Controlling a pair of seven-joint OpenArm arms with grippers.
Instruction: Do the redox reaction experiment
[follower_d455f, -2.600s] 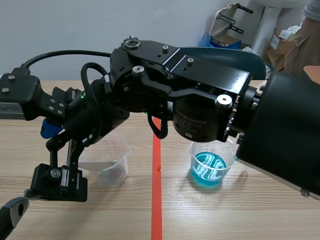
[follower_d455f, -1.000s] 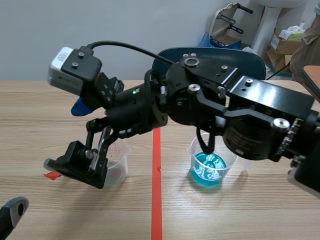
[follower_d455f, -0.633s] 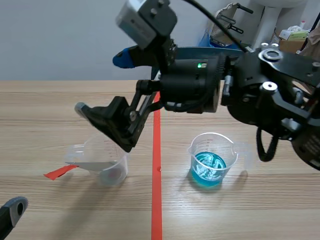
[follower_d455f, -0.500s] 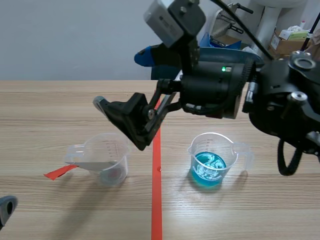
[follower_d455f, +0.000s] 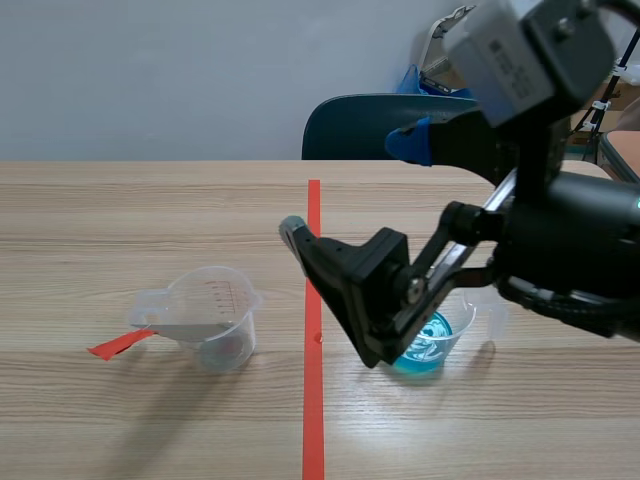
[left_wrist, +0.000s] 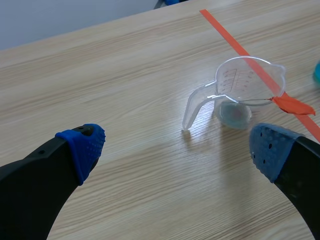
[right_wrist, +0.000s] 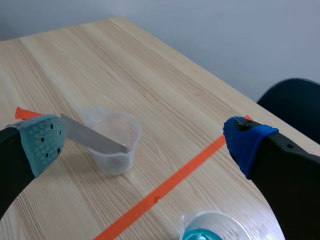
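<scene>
The left gripper (left_wrist: 175, 146) hangs released, fingers wide apart with nothing between them, low over the table (left_wrist: 125, 75). Ahead of it, toward its right finger, stands the clear beaker (left_wrist: 245, 90). A grey strip (follower_d455f: 125, 342) with a red end lies in this beaker, leaning on the rim near the handle, its red end sticking out past it. Something pale seems to sit at the beaker's bottom, though I cannot tell what. Just beyond the beaker runs the tape line (follower_d455f: 313, 330). The right gripper (right_wrist: 144, 141) is raised and likewise spread and empty. The clear beaker is ahead of it, nearer its grey-green pad. The blue beaker (follower_d455f: 437, 340), holding blue liquid, is close beneath it and partly hidden behind its fingers. By my reading the strip step is done, since the strip rests in its beaker with no gripper on it. What appears left is bringing the blue liquid to the strip. The blue beaker is not yet gripped or poured.
</scene>
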